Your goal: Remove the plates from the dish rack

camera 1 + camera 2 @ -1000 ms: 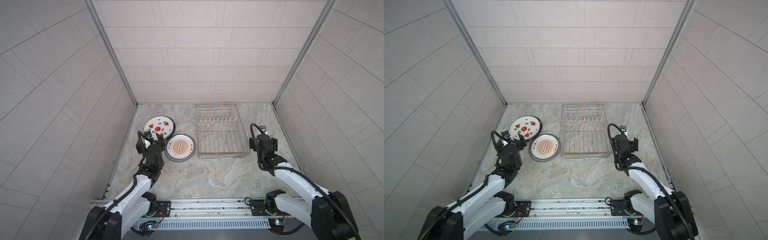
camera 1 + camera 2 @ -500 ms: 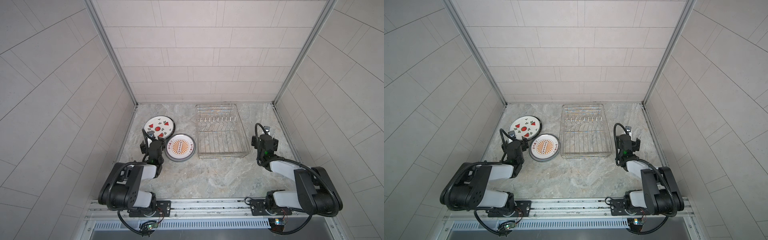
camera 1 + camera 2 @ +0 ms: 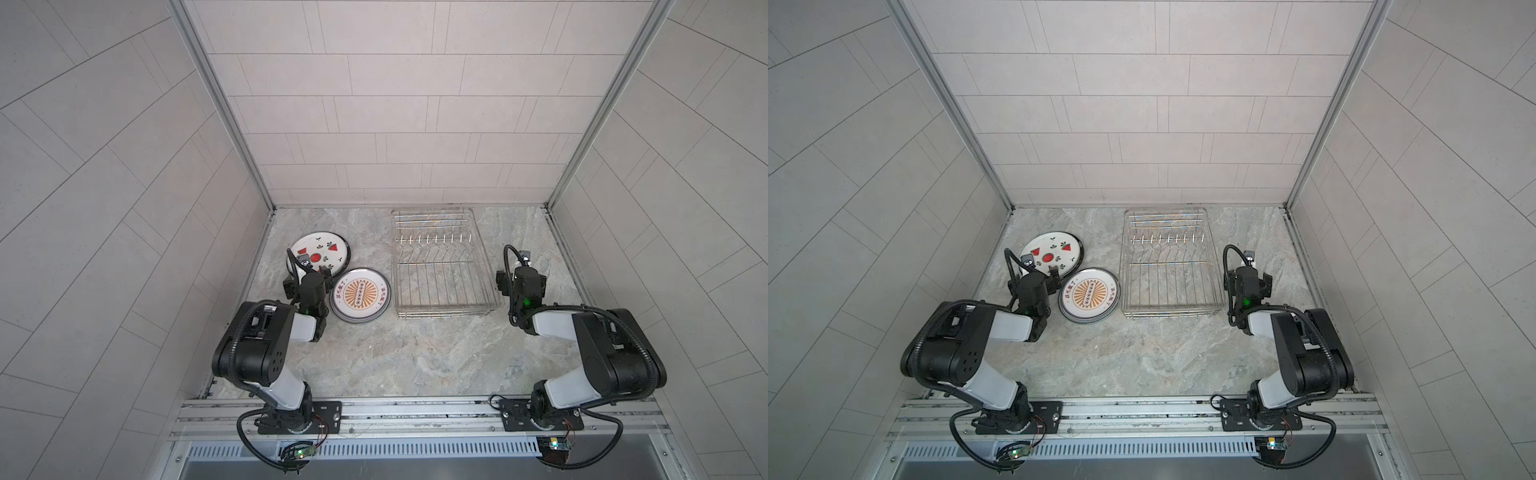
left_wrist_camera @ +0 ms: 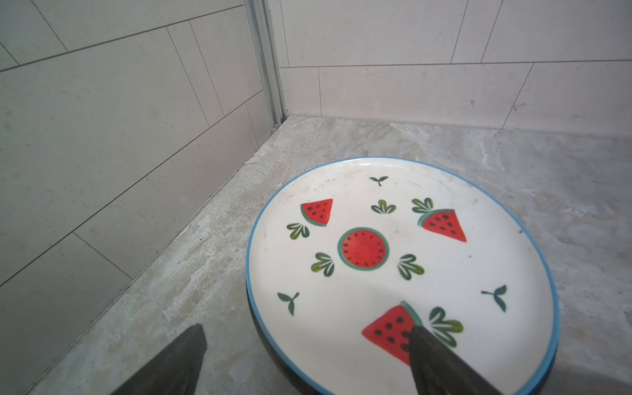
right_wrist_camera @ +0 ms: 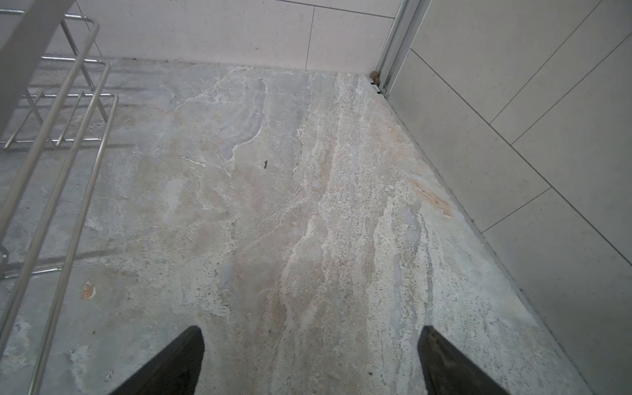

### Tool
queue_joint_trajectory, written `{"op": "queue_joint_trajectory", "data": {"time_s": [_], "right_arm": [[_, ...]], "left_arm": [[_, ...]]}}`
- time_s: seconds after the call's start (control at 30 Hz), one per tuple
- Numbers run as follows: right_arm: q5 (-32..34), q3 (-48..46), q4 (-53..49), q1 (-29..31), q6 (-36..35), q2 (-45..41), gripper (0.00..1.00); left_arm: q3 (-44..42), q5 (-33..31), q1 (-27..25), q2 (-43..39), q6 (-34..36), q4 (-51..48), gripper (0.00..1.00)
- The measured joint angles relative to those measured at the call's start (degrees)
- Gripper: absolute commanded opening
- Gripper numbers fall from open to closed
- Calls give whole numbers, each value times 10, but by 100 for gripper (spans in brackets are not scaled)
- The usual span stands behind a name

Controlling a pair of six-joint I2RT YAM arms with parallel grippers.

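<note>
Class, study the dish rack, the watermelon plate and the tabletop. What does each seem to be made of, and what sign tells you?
Dish rack: metal wire, probably steel, shiny; thin silver rods with bright glints. Watermelon plate: likely glazed ceramic; smooth white face, painted fruit, blue rim. Tabletop: stone or stone-print laminate, matte; grey-beige veining fits either.

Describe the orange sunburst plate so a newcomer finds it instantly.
Find the silver wire dish rack on the stone table. Just left of its near corner lies a round plate. Unlike the watermelon plate behind it, it has an orange sunburst centre and red characters.
</note>
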Motion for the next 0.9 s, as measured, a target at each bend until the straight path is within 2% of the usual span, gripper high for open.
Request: {"op": "queue_joint_trajectory", "data": {"time_s": [0.9], "right_arm": [[-5, 0, 16, 4, -9, 12, 100]], "left_arm": [[1, 1, 1, 1, 0, -13, 100]]}}
